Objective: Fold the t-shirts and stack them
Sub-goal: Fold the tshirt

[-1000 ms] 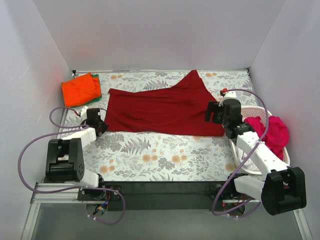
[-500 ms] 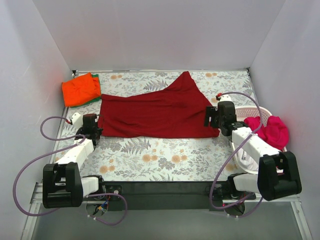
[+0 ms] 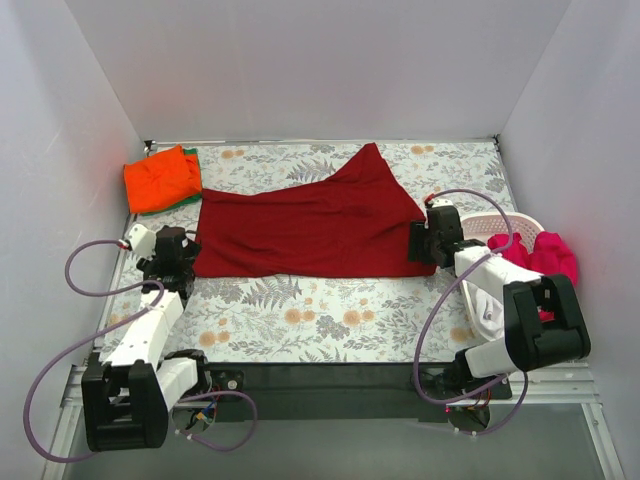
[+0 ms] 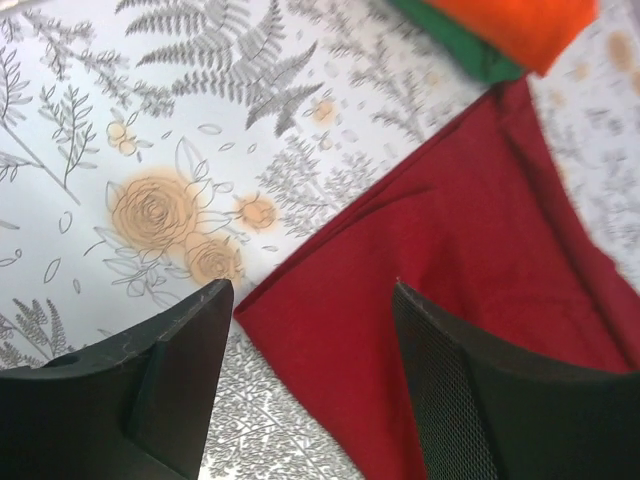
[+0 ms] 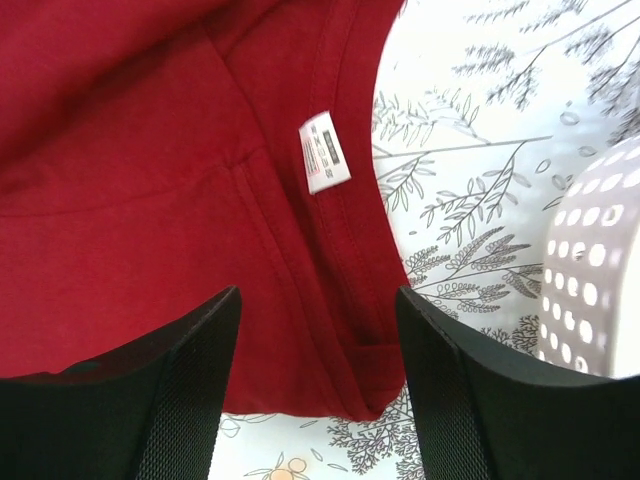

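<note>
The left claw (image 4: 310, 300) is spread wide, its dark fingers textured on the inner faces, with nothing pinched between them; under the gap lies the near left corner of the dark red shirt (image 3: 310, 225), a blunt point of smooth knit cloth doubled at the edge. Whether the fingers touch the cloth cannot be told. The right claw (image 5: 318, 300) is spread too, empty, hanging over the shirt's right end, where a stitched, ribbed band curves round and a small white label (image 5: 325, 152) with fine print is sewn on. The shirt lies flat across the middle of the desk, nearer the far edge, stretching from the left claw to the right one, with one flap rising to a peak toward the far edge. The desk (image 3: 300, 310) is covered in a pale sheet printed with grey ferns and orange roses. In the far left corner a bright orange shirt (image 3: 160, 178) sits folded into a thick pad on a green shirt (image 4: 455, 40), of which only a thin rim shows; the red shirt's left end lies just beside that pile. At the right edge stands a pale plastic basket (image 3: 500, 222) with round holes in its wall, holding a crumpled pink shirt (image 3: 550, 255) heaped over its far side and white cloth (image 3: 487, 305) at its near end.
</note>
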Tool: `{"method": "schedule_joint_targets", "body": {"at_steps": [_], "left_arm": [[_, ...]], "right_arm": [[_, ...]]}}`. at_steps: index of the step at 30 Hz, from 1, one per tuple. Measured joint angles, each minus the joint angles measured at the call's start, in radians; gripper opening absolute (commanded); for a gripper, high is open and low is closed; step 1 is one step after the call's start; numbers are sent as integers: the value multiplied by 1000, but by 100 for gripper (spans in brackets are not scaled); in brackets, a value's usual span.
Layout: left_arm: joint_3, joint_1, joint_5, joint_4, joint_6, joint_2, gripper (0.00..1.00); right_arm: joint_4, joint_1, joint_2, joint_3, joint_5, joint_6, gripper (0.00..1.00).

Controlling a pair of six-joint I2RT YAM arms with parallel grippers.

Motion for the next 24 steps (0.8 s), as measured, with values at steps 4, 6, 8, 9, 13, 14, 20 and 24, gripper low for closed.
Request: {"method": "schedule_joint_targets", "body": {"at_steps": [4, 6, 8, 9, 13, 14, 20, 24], "left_arm": [[0, -8, 14, 26, 3, -54, 60], [0, -14, 42, 44, 5, -38, 60], [0, -19, 84, 62, 6, -2, 60], [0, -22, 106, 68, 6, 19, 60], [-5, -27, 190, 100, -1, 76, 61], [-11, -27, 209, 114, -6, 85, 61], [-31, -27, 293, 182, -29, 200, 61], [-32, -27, 322, 218, -39, 265, 61]], "right_arm": [[-7, 0, 56, 8, -5, -2, 50], [-10, 0, 79, 17, -12, -3, 42], [-10, 0, 94, 23, -19, -3, 34], [-10, 0, 98, 26, -21, -5, 31], [-10, 0, 100, 28, -26, -5, 23], [-11, 0, 100, 28, -26, -5, 22], [-21, 0, 96, 29, -5, 2, 6], [-45, 0, 83, 29, 24, 7, 24]]}}
